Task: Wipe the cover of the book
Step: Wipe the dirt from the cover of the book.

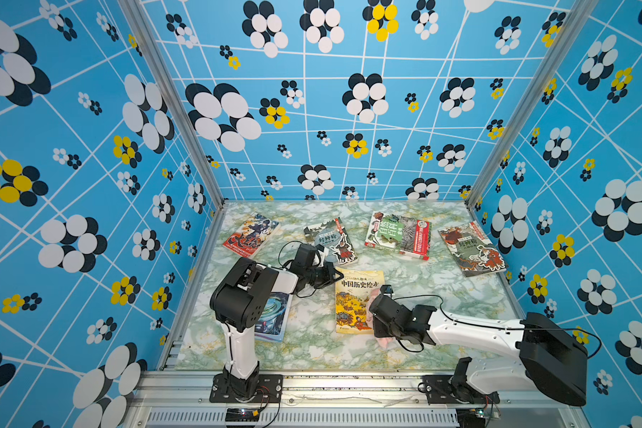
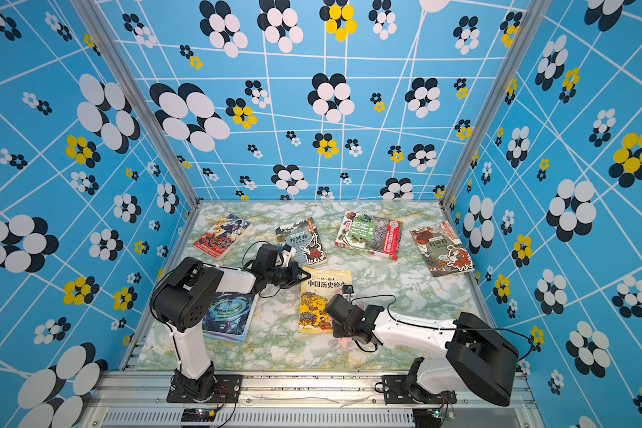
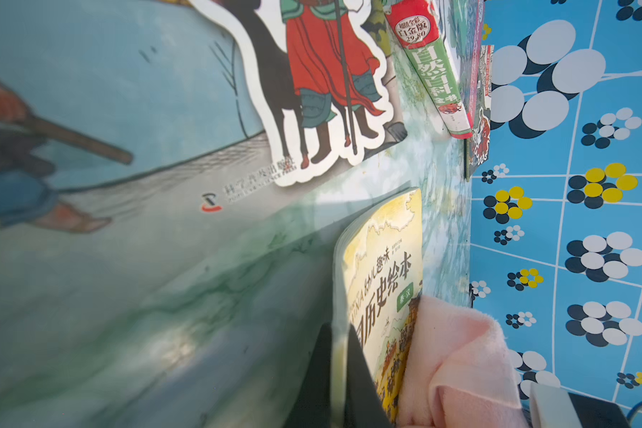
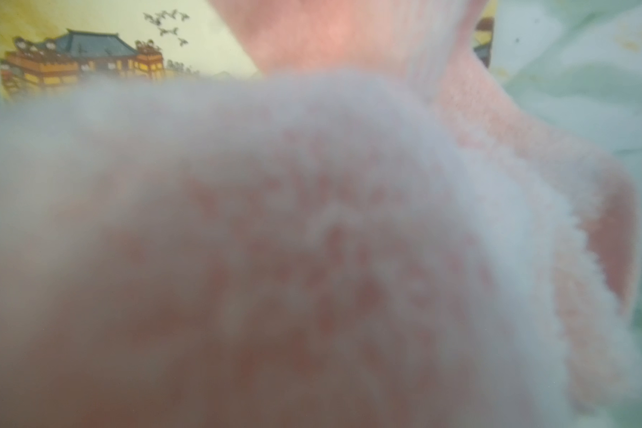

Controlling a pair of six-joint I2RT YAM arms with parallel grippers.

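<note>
The marble table (image 1: 441, 296) spreads all round the yellow book (image 1: 353, 304), which lies flat and face up. The pink cloth (image 1: 384, 342) is bunched on the yellow book's right edge. It is only a sliver in both top views but nearly fills the right wrist view (image 4: 312, 241). The right gripper (image 1: 375, 313), above that edge, is clenched on the pink cloth. The left gripper (image 1: 336, 276), pinched closed, touches the yellow book's far left corner. Only the left wrist view shows the curved page edge there.

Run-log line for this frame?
phase: wiping | right gripper: shut on pink cloth, cloth on yellow book | left gripper: shut, at book corner
</note>
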